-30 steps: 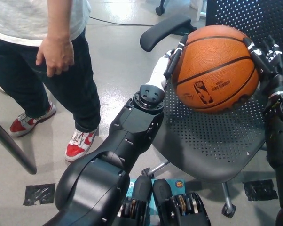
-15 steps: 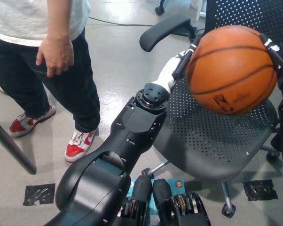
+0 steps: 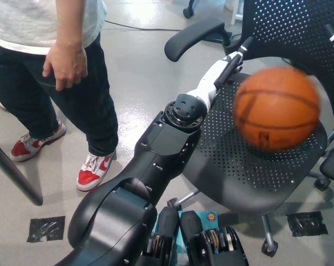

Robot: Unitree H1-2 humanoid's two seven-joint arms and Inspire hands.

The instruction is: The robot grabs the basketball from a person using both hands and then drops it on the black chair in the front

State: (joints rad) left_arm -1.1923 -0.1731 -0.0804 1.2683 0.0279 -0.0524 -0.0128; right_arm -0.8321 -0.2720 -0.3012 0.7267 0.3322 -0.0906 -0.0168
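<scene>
Not much room here. The basketball [image 3: 276, 108] covers only part of the black chair [image 3: 250, 177] seat, with the backrest right behind it. The armrest [image 3: 196, 34] blocks the left side, just past the left hand [image 3: 225, 69]. A person [image 3: 61, 61] stands further left; open floor [image 3: 139, 72] between them and the chair.

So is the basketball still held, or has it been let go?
Let go: the basketball shows blurred over the black chair, clear of the open left hand.
</scene>
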